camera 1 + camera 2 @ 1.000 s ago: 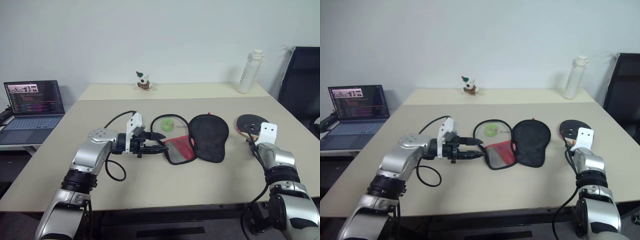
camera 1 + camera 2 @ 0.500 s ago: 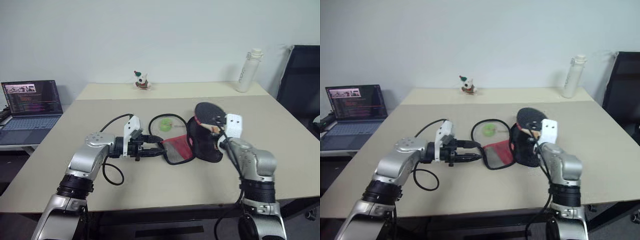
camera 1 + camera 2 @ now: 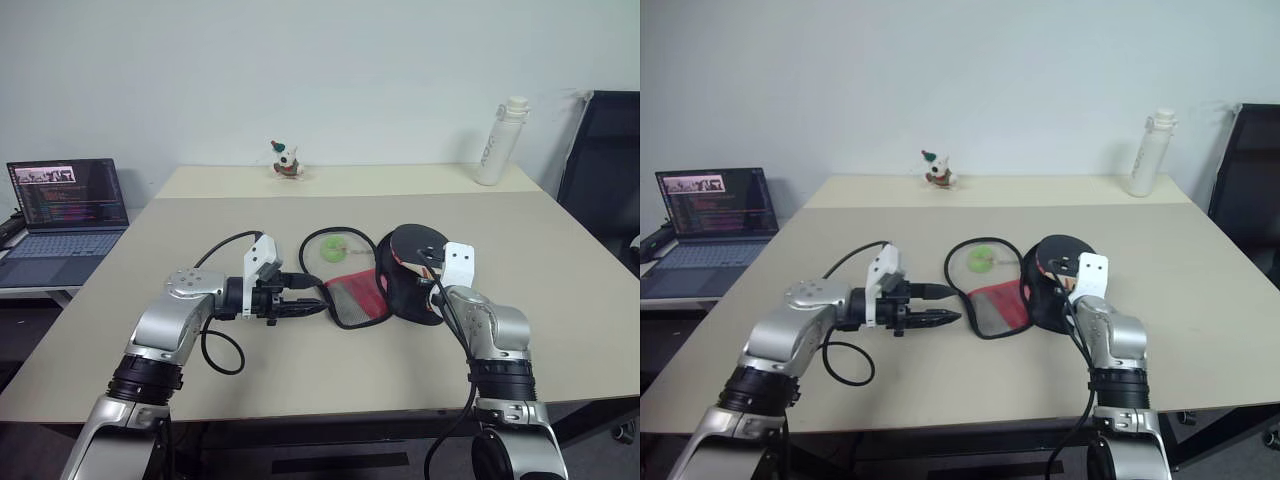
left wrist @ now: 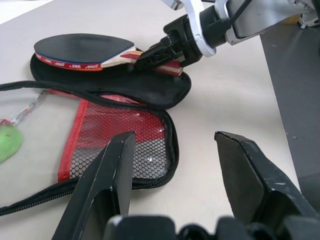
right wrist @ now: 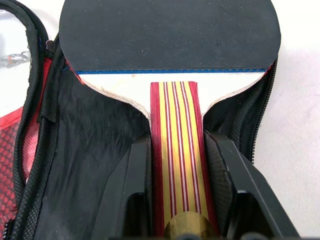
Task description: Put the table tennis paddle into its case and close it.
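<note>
Centrally, the beige tabletop [image 3: 300,400] fills the lower half of the head views, with a laptop [image 3: 62,205] at the left edge, a white bottle [image 3: 497,141] at the upper right and a small figurine [image 3: 286,161] near the far middle. At the centre of the frame the case [image 3: 362,283] lies unzipped and spread flat, its red mesh half toward the left and its black half toward the right, a green fuzzy tag [image 3: 332,250] inside the mesh half's outline. The table tennis paddle [image 5: 170,55] hovers over the black half, round black face above the fabric, striped wooden handle pointing back at the right arm. The right tool [image 5: 175,180] holds that handle, one black finger pressed on each side. At centre-left the left tool [image 4: 175,165] stands wide with nothing between its fingers, aimed at the mesh half's edge.
</note>
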Available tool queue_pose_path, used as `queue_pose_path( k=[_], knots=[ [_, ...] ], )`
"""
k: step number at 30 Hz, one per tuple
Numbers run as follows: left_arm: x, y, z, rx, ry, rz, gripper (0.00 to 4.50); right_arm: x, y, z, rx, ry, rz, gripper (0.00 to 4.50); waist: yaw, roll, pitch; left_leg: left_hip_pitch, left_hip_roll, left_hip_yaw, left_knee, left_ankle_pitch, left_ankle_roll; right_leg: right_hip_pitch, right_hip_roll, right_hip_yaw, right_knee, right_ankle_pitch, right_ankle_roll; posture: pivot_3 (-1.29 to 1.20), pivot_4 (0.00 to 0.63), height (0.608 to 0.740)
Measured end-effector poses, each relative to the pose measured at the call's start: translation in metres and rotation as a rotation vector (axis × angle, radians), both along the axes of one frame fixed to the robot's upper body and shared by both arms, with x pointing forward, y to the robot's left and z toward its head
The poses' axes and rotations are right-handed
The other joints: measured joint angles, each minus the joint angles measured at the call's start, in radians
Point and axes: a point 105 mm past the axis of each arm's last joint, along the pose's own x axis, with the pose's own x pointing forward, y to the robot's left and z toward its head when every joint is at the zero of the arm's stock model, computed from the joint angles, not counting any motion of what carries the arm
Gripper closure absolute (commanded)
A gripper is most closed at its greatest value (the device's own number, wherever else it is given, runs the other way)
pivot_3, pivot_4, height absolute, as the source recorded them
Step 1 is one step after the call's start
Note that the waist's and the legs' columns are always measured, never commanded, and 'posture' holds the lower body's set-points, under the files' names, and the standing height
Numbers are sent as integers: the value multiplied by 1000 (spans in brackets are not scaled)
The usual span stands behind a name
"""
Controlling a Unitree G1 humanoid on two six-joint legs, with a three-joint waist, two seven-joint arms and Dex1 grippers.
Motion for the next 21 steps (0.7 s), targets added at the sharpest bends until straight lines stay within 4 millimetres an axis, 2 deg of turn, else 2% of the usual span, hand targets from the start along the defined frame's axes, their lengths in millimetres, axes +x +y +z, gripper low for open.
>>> queue_pose_path(
  k=[9, 10, 11, 18, 19, 21],
  knots=[
    [1, 3, -2, 3, 4, 17, 1753, 0, 8, -1, 19, 3, 10, 3383, -2, 0, 0, 0, 0, 0, 0, 0, 0, 0, 0, 0, 0, 0, 0, 0, 150, 740],
    [1, 3, -2, 3, 4, 17, 1753, 0, 9, -2, 21, 3, 8, 2664, -2, 0, 0, 0, 0, 0, 0, 0, 0, 0, 0, 0, 0, 0, 0, 0, 150, 740],
    [1, 3, -2, 3, 4, 17, 1753, 0, 10, -2, 25, 6, 7, 2491, -3, 0, 0, 0, 0, 0, 0, 0, 0, 0, 0, 0, 0, 0, 0, 0, 150, 740],
    [1, 3, -2, 3, 4, 17, 1753, -3, 22, -2, 50, 4, 17, 173, -4, 0, 0, 0, 0, 0, 0, 0, 0, 0, 0, 0, 0, 0, 0, 0, 150, 740],
    [1, 3, -2, 3, 4, 17, 1753, -4, 24, -1, 57, -2, 21, 33, -4, 0, 0, 0, 0, 0, 0, 0, 0, 0, 0, 0, 0, 0, 0, 0, 150, 740],
    [1, 3, -2, 3, 4, 18, 1753, -7, 31, 1, 63, -4, 34, 33, -5, 0, 0, 0, 1, 0, 0, 0, 0, 0, 0, 0, 0, 0, 0, 0, 150, 740]
  ],
)
